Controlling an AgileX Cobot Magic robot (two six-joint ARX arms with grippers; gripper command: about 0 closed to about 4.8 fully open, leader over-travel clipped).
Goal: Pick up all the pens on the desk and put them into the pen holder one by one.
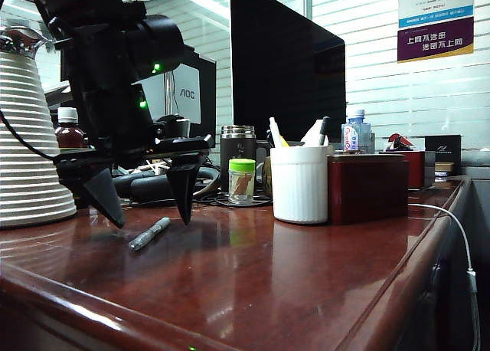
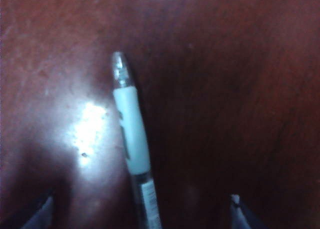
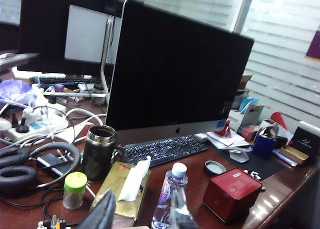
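Glossy reddish-brown wood fills the foreground, the desk (image 1: 253, 282) running back to a clutter of monitors, cables and window blinds. On the near left of the desk lies a short pen (image 1: 149, 234) with a clear silvery barrel and a white grip, flat on the wood. The left gripper (image 1: 145, 205) hangs directly above it, pointing down with its two dark fingers spread wide and their tips just off the surface, one on each side of the pen; nothing is held. The left wrist view shows the same pen (image 2: 131, 139) running between the two fingertips (image 2: 239, 209) without touching them.

Right of centre and farther back stands the white ribbed pen holder (image 1: 300, 184), several pens already poking out of its top. A dark red box (image 1: 367, 188) sits just beside it on the right, a dark steel tumbler (image 1: 238, 148) and a small green-capped jar (image 1: 242, 181) on its left.

The right gripper (image 3: 142, 214) is raised well above the desk, looking over a tissue box (image 3: 122, 189), a water bottle (image 3: 169, 194) and a keyboard (image 3: 162, 150). Its fingers stand partly apart with nothing between them.
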